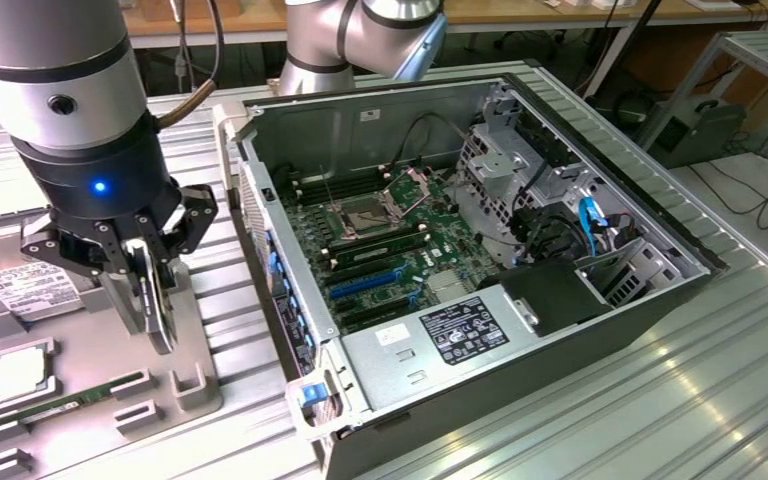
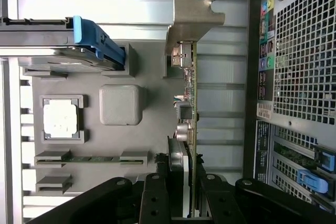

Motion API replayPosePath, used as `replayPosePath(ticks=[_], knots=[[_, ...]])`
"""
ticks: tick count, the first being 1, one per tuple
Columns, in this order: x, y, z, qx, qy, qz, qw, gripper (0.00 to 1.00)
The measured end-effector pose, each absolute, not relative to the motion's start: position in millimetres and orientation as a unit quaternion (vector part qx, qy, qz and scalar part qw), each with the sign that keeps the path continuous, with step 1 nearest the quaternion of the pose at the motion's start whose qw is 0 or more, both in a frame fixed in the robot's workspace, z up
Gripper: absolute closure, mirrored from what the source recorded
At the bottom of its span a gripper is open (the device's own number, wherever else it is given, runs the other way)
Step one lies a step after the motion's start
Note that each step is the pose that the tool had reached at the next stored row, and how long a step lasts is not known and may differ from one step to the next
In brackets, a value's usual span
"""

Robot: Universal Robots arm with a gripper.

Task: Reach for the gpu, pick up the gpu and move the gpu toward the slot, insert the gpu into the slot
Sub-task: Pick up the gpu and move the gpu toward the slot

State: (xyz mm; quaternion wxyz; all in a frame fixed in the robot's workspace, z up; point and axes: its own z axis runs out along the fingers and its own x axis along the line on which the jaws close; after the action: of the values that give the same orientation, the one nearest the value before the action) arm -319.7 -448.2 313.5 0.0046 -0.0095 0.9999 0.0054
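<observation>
My gripper (image 1: pixel 144 285) is shut on the gpu (image 1: pixel 160 305), a thin dark card held on edge over the grey holder tray (image 1: pixel 104 350) at the exterior view's left. In the wrist view the gpu (image 2: pixel 192 103) runs edge-on out from between the black fingers (image 2: pixel 157 195), its silver end bracket (image 2: pixel 195 17) at the far end over the metal table. I cannot tell whether the card is clear of the tray. The slot (image 1: pixel 364 283), long and blue, lies on the green motherboard (image 1: pixel 398 250) inside the open case, well to the right of the gripper.
The grey tray also holds a silver hard drive (image 1: pixel 24 285) with a blue handle (image 2: pixel 94 38), a square processor (image 2: pixel 60 118) and a memory stick (image 2: pixel 94 158). The case's near wall (image 1: pixel 271 260) stands between tray and motherboard; its perforated rear panel (image 2: pixel 304 51) is beside the card.
</observation>
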Motion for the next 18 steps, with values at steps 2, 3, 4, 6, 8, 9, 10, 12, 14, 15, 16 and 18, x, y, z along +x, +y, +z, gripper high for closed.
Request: replayPosePath(ticks=[2,3,4,6,8,9,10,12,14,15,16,18], knots=[[-319.7,-448.2,314.8,-0.01,1.0,0.005,0.005,0.72],[-319.7,-448.2,316.2,-0.01,1.0,0.005,0.005,0.72],[-319.7,-448.2,317.0,-0.01,1.0,0.005,0.005,0.72],[-319.7,-448.2,319.1,-0.01,1.0,0.005,0.005,0.72],[-319.7,-448.2,320.1,-0.01,1.0,0.005,0.005,0.72],[-319.7,-448.2,320.6,-0.01,1.0,0.005,0.005,0.72],[-319.7,-448.2,321.2,-0.01,1.0,0.005,0.005,0.72],[-319.6,-448.2,325.7,-0.01,1.0,0.005,0.005,0.72],[-319.7,-448.2,333.1,-0.01,1.0,0.005,0.005,0.72],[-319.6,-448.2,337.3,-0.01,1.0,0.005,0.005,0.72],[-319.6,-448.2,340.2,-0.01,1.0,0.005,0.005,0.72],[-319.7,-448.2,345.5,-0.01,1.0,0.005,0.005,0.72]])
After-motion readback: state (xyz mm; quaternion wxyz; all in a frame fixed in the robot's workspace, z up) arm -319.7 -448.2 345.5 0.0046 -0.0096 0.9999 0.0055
